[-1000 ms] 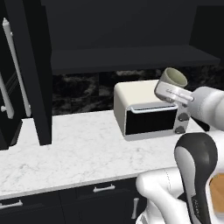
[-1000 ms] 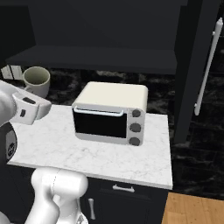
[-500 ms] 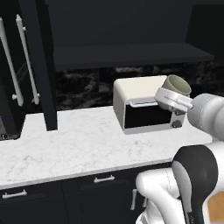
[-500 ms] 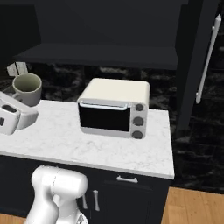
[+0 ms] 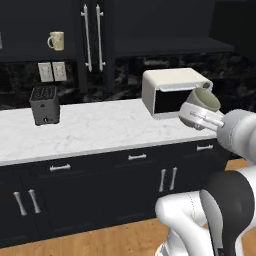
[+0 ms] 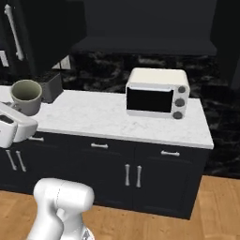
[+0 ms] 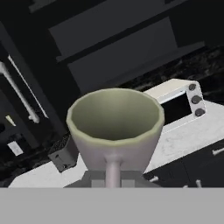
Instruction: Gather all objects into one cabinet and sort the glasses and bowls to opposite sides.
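We carry a mug [image 5: 204, 99] in the tool [image 5: 196, 116], whose jaws are pinched on the handle at the mug's base, as the hand view shows with the handle running straight down between them. Gripping there keeps the mug mouth-up, its rim clear of the fingers, so it can be set flat on a shelf. It hangs in the air in front of the oven [image 6: 157, 93] and above the front edge of the table [image 5: 100, 127], touching neither. We judge this a transport step: the mug is held high and out from the oven so nothing gets knocked while the base moves. A second mug [image 5: 56, 40] already stands in the cabinet [image 5: 30, 50], far to the left of the oven and above the toaster [image 5: 45, 104]; that shelf looks like our goal. We see no bowl here.
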